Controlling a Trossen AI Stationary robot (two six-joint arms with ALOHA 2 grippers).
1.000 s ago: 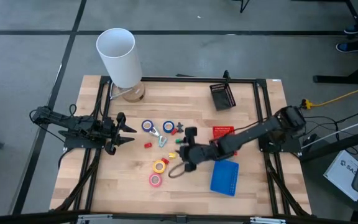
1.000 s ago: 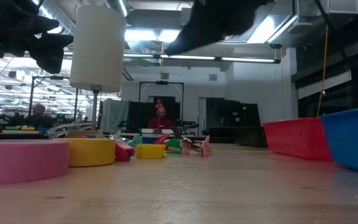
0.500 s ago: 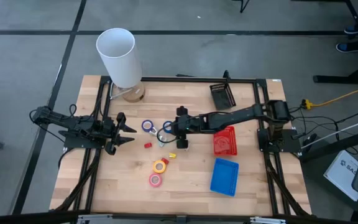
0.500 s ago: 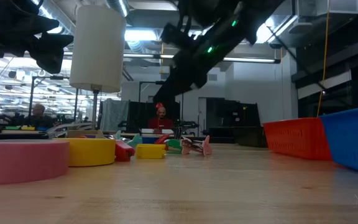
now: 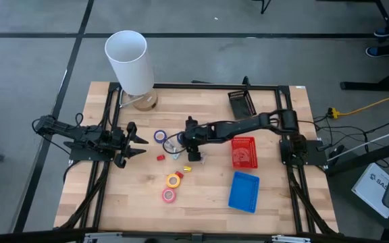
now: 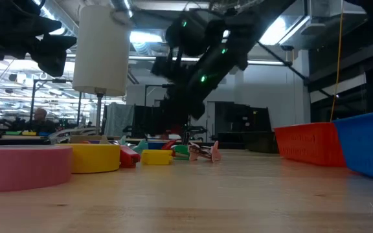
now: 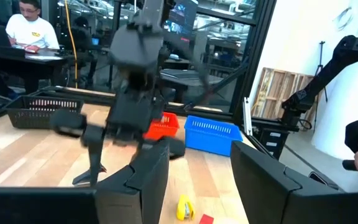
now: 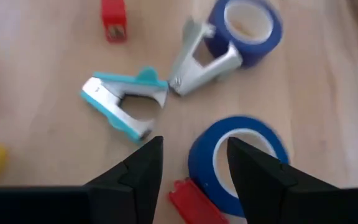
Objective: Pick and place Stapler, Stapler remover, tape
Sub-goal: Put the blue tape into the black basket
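Two blue tape rolls (image 8: 240, 163) flat mid-table; teal staple remover (image 8: 124, 99) beside; yellow (image 5: 173, 180), pink (image 5: 169, 195) nearer.

Right gripper (image 5: 189, 142) hangs over the middle of the table (image 5: 275, 209), above two tape rolls (image 8: 246, 23) and two staple removers (image 8: 124, 101) lying between them — left gripper (image 5: 135, 144) waits near the left edge. Nearer the front lie two more rolls (image 5: 173, 180); two baskets (image 5: 243, 152) sit right, a white cylinder (image 5: 130, 62) back left.

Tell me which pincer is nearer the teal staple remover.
Right. The right pincer hangs open just above the teal staple remover, beside a blue tape roll. The left pincer waits open at the table's left side, well away from it.
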